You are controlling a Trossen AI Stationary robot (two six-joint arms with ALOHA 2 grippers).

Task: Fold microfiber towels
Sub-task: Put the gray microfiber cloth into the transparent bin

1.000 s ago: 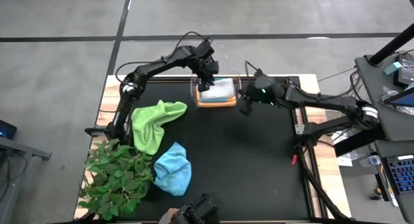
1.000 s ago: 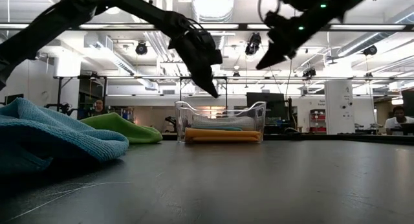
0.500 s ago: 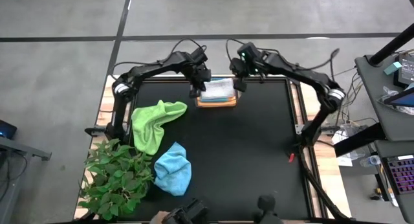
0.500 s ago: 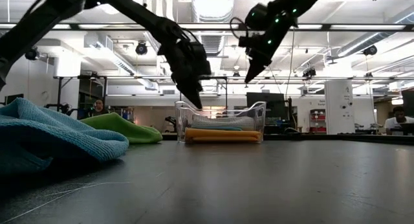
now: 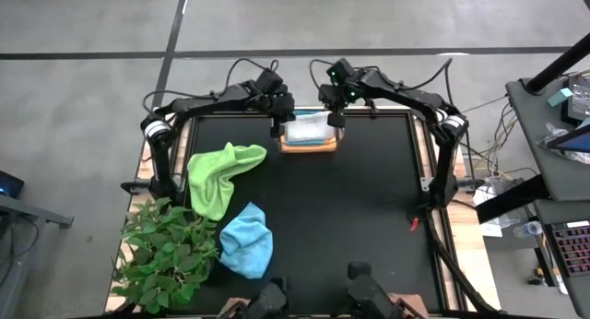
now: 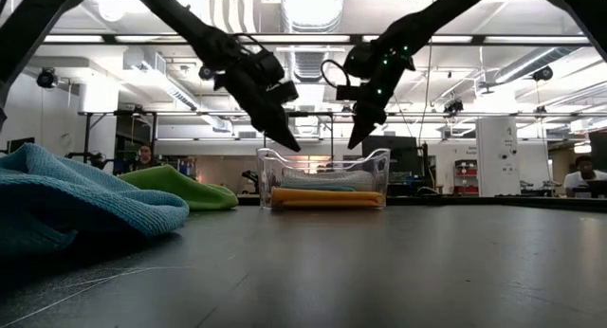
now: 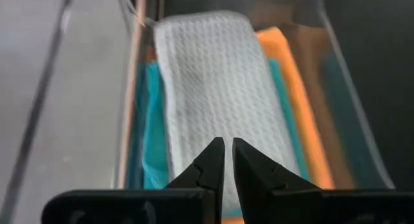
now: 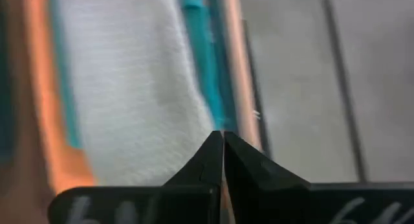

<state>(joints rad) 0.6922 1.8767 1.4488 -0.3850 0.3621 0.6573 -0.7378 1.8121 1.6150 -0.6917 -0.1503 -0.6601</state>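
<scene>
Most of the black table (image 5: 369, 208) is bare on the right and in the middle, so that's where the open room is. The left side is crowded: the lime green towel (image 5: 219, 174) lies crumpled there, the light blue towel (image 5: 247, 240) sits bunched just nearer, and the leafy plant (image 5: 164, 254) fills the near left corner, touching or almost touching both.

The clear bin (image 6: 323, 179) sits right at the far edge of the table, middle-ish. Inside it is a folded stack: the yellow-orange towel (image 6: 326, 198) at the bottom, the teal towel (image 7: 150, 130) above it, and the pale grey-white towel (image 7: 217, 94) on top.

Hard-to-see stuff: from overhead the two grippers cover part of the bin's ends, and in the low view the blue towel looms up close and hides the near left of the table. The teal one only peeks out as thin edges. People in the room behind are tiny and can't be made out.

The left gripper (image 5: 277, 125) hangs above the bin's left end, fingers pinched nearly together, with nothing between them. The right gripper (image 5: 335, 118) hangs over the bin's right end, fingers fully together, also empty. Neither touches the towels or the bin as far as the low view shows.
</scene>
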